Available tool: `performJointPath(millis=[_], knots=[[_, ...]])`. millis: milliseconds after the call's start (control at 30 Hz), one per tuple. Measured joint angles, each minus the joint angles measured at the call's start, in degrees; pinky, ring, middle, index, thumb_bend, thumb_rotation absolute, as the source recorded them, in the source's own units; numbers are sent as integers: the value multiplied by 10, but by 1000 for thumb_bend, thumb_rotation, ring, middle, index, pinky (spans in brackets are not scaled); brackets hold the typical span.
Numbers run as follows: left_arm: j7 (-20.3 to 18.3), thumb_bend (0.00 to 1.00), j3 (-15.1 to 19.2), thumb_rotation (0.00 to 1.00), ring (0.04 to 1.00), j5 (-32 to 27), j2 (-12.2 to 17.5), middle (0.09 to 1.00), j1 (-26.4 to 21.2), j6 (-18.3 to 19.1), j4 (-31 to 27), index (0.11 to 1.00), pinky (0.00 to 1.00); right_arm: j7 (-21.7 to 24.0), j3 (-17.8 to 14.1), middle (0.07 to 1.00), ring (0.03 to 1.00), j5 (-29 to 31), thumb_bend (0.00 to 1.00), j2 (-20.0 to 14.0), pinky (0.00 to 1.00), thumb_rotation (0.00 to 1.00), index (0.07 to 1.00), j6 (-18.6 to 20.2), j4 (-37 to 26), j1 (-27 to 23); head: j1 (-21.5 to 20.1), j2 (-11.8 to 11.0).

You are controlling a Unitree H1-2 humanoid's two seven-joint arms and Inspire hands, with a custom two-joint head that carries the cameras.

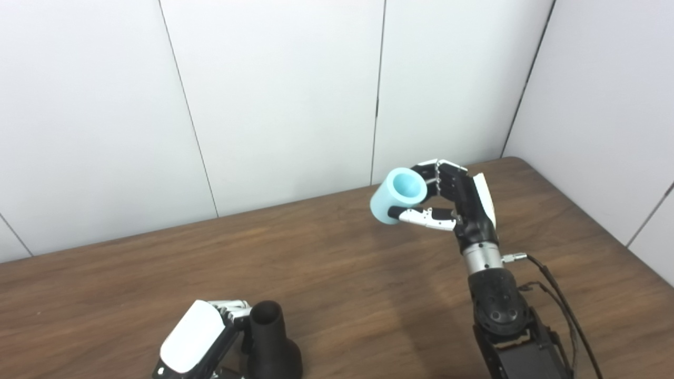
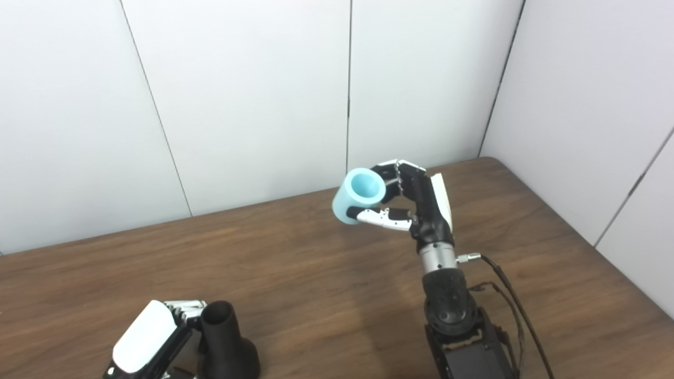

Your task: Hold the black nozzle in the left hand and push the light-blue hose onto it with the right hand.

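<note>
The black nozzle (image 1: 271, 342) stands upright at the near left, narrow open end up, wider base below. My left hand (image 1: 202, 337) is wrapped around its left side and holds it. The light-blue hose (image 1: 397, 196), a short thick tube, is held above the table at centre right, its open end facing up towards the camera. My right hand (image 1: 455, 202) is shut on it, thumb under and fingers over its right side. Hose and nozzle are far apart. Both also show in the right eye view: nozzle (image 2: 224, 342), hose (image 2: 359, 196).
The brown wooden table (image 1: 342, 273) runs to white wall panels (image 1: 274, 95) at the back and right. The right forearm (image 1: 495, 310) rises from the near right edge with black cables (image 1: 563, 305) trailing beside it.
</note>
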Motion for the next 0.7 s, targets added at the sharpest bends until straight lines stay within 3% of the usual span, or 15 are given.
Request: performJointPath(millis=[200, 300, 700], knots=[[-42, 521, 20, 0, 490, -18, -11, 483, 2, -11, 11, 496, 402, 32, 23, 511, 431, 13, 515, 24, 406, 0, 485, 45, -73, 15, 21, 10], [-50, 521, 25, 0, 477, -18, -16, 488, 0, -14, 19, 490, 391, 48, 42, 526, 401, 7, 511, 30, 338, 0, 502, 62, -112, 20, 31, 13], [-68, 520, 47, 0, 447, 18, -38, 468, -2, -14, 30, 510, 362, 105, 93, 514, 418, 6, 513, 51, 374, 0, 501, 130, -213, 28, 82, 44]])
